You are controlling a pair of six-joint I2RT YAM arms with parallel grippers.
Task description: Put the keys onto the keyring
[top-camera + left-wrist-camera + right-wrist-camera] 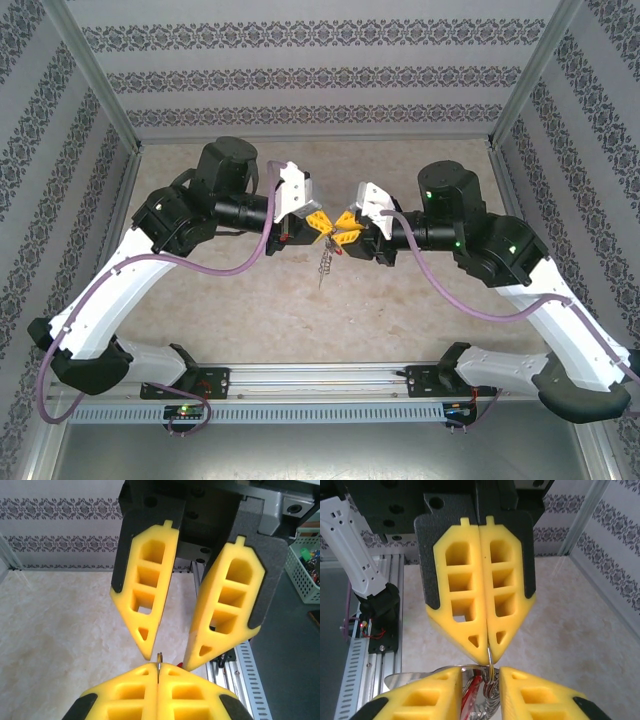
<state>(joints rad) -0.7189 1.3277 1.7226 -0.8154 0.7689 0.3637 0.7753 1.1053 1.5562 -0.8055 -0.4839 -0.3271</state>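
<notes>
L gripper [488, 652]: jaws fully closed, pinching thin metal ring [159, 659] of keyring [325, 264]; the rest dangles mid-air over table [230, 300]. R gripper [481, 677]: jaws part-open, tip-to-tip w/ L, straddling the rings, nothing clearly gripped. Small red key [474, 686] sits between R jaws.

Robot lab test cell. Beige desk [250, 310] boxed in by aluminium posts [95, 75] at its far corners, with patterned panels [320, 75] behind it and on both sides. Slotted rail [320, 380] along the desk's near edge carries the left arm [110, 290] and right arm [545, 300]. Plastic basket [302, 575] of small parts sits off the desk, past the rail.
</notes>
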